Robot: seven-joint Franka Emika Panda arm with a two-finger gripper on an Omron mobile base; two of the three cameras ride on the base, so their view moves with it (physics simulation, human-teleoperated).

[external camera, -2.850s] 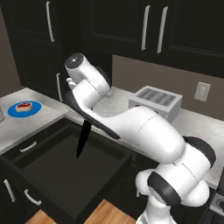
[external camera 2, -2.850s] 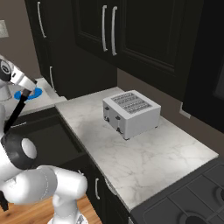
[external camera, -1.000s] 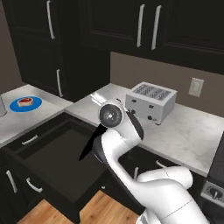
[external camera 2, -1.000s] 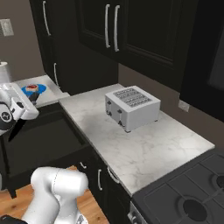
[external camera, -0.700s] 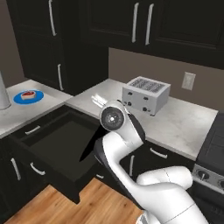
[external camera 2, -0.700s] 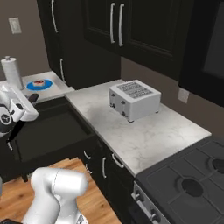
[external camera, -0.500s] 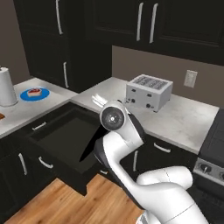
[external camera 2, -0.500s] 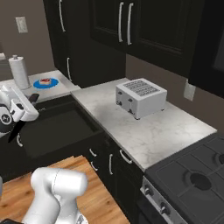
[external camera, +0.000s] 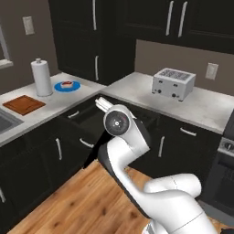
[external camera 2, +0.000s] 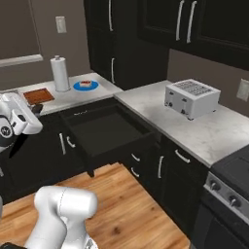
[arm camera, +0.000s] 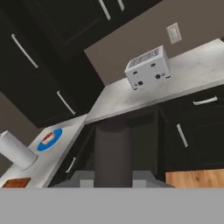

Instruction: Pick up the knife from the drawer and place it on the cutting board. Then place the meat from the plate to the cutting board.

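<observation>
Left base view: the white arm fills the centre and lower right of the frame; below its wrist the black knife (external camera: 93, 154) hangs blade-down, left of centre, in front of the dark cabinets. The open drawer (external camera: 87, 119) lies just behind the arm, its interior dark. On the pale table (external camera: 55, 101) at the left stand a paper towel roll (external camera: 41, 77), the blue plate (external camera: 67, 86) carrying the meat (external camera: 67, 84), and, nearer the left edge, the reddish-brown cutting board (external camera: 24, 104) with nothing on it. A toaster (external camera: 173, 83) sits at the upper right. Right base view: the drawer (external camera 2: 104, 131) stands pulled out at centre, and no contents can be made out in it. The plate (external camera 2: 86, 85) with the meat (external camera 2: 86, 83) lies at upper left beside the roll (external camera 2: 61, 73); the cutting board (external camera 2: 37, 95) is left of them. The arm's wrist is at the left edge. Hand view: the tool (arm camera: 113, 177) at bottom centre is closed on the knife (arm camera: 113, 153), seen as a dark upright bar. The plate (arm camera: 49, 139) and cutting board (arm camera: 15, 182) sit at lower left.
</observation>
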